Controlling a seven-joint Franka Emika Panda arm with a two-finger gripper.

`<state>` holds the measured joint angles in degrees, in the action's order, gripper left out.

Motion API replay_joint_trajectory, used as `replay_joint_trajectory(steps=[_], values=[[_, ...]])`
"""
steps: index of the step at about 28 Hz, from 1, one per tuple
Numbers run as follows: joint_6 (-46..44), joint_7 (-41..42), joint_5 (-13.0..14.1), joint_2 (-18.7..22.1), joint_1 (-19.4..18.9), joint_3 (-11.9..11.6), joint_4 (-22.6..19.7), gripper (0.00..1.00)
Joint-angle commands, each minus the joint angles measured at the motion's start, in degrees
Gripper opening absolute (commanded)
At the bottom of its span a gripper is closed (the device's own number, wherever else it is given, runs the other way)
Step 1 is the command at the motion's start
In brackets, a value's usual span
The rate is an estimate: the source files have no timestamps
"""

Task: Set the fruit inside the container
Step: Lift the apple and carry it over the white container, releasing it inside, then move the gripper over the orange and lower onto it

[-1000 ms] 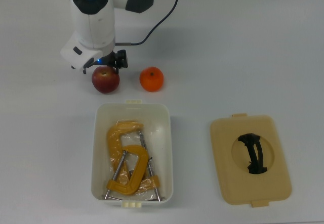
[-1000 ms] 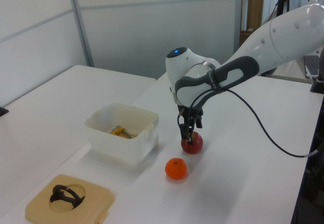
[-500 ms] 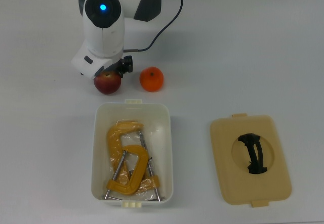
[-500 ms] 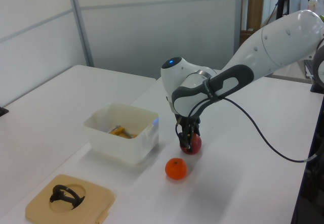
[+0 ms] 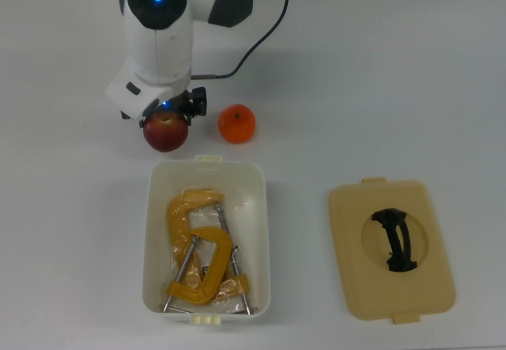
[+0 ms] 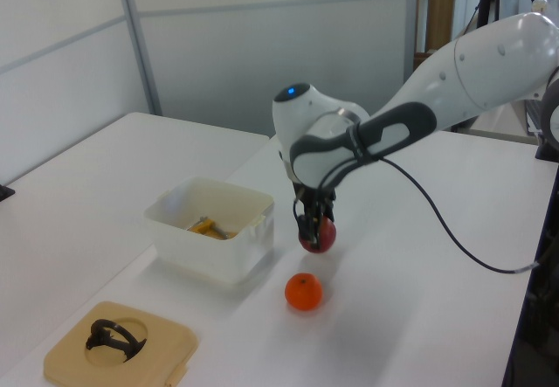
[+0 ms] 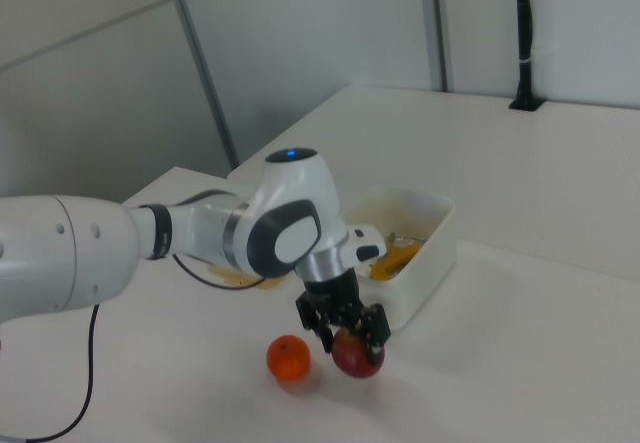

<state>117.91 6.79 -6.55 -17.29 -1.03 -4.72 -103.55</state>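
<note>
In the top view, the tub sits on the counter at lower centre, with clamps lying inside it. The lid lies flat on the counter to the top view's right of the tub, apart from it. The apple is held in the gripper, just beyond the tub's far short side and raised off the counter in the left view. The orange rests on the counter to the top view's right of the apple, near it.

You see a white tabletop, matte and evenly lit. Behind it, pale grey wall panels split by metal posts; further desks beyond.
</note>
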Motion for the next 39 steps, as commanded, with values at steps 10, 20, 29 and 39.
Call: replay_joint_trajectory(steps=[10, 20, 29, 39], values=[[-7.4, -3.4, 11.8, 0.5, -0.3, -0.9, 18.0, 0.10], [6.8, -10.6, 11.4, -3.4, -1.9, -0.3, 18.4, 0.67], [6.6, -10.5, 10.6, -3.3, -2.5, -0.3, 18.4, 1.00], [-8.6, -5.6, 8.3, -1.7, -4.9, -0.1, 16.5, 1.00]])
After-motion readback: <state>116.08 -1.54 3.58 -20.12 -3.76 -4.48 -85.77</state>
